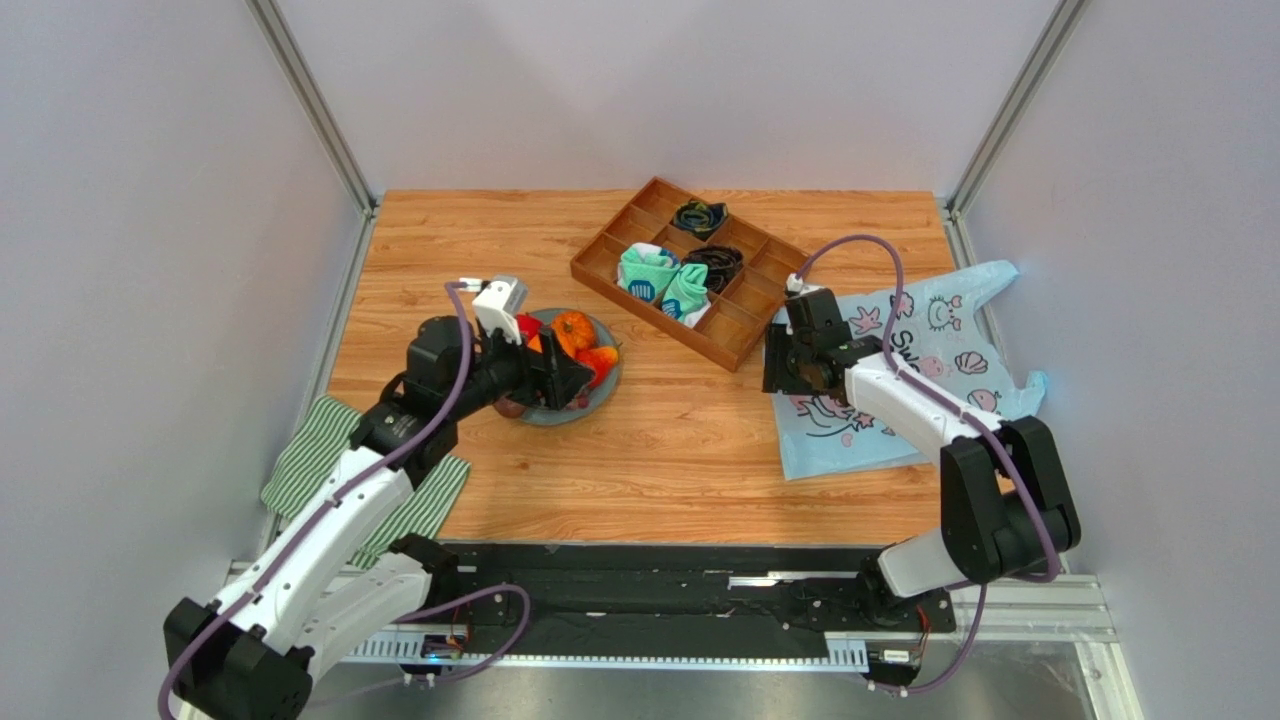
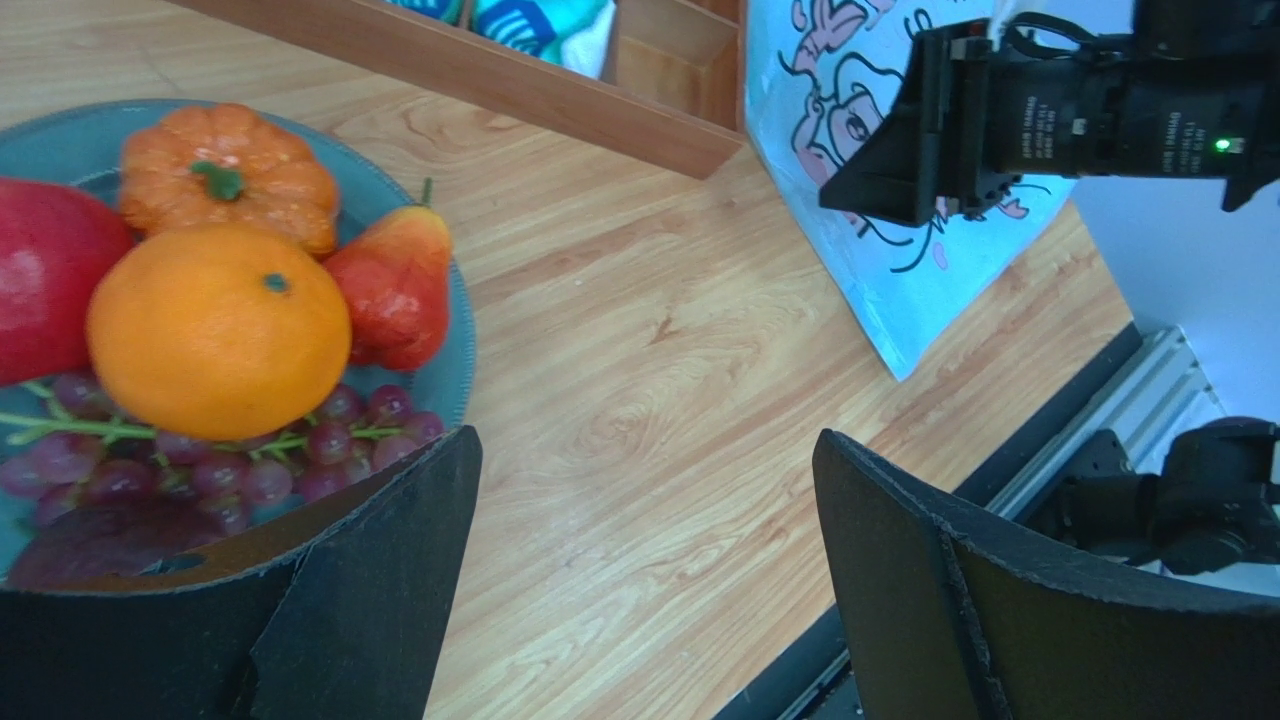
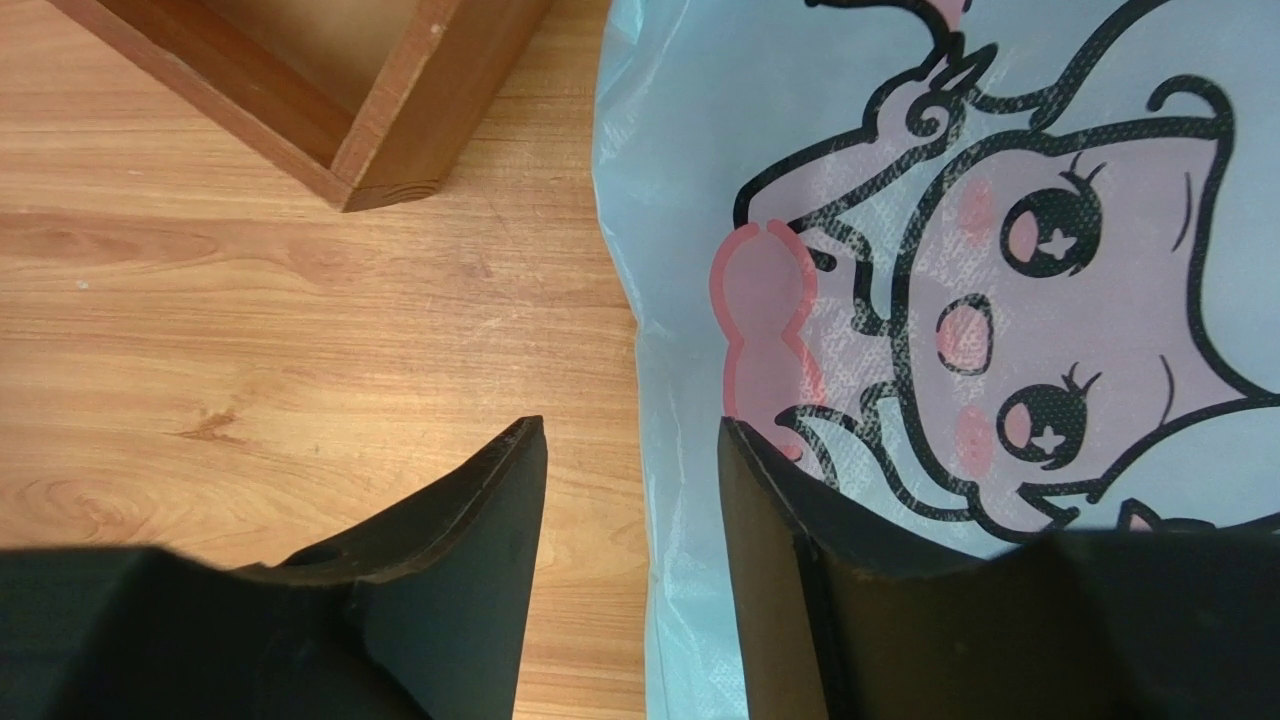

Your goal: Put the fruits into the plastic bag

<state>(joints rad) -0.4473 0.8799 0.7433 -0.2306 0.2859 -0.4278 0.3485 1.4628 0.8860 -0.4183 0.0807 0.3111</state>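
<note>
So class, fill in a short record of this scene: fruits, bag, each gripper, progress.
fruits: apple, orange, ribbed fruit, pear-shaped fruit, grapes, all on the plate
bag: lying on the table, right of the tray
left gripper: open, empty, high above the plate
right gripper: half open and closing, fingers either side of the bag's edge
progress: no fruit seen in the bag

**Surfaces on my feed**

From where I sit the desk (image 1: pixel 676 480) is smooth, satiny wood grain. The plastic bag (image 3: pixel 902 150) looks thin, filmy and slightly crinkled. The orange (image 2: pixel 218 330) is matt and dimpled, the plate (image 2: pixel 460 360) glazed. The left gripper (image 2: pixel 646 443) has rough matt black fingers (image 2: pixel 376 585).
</note>
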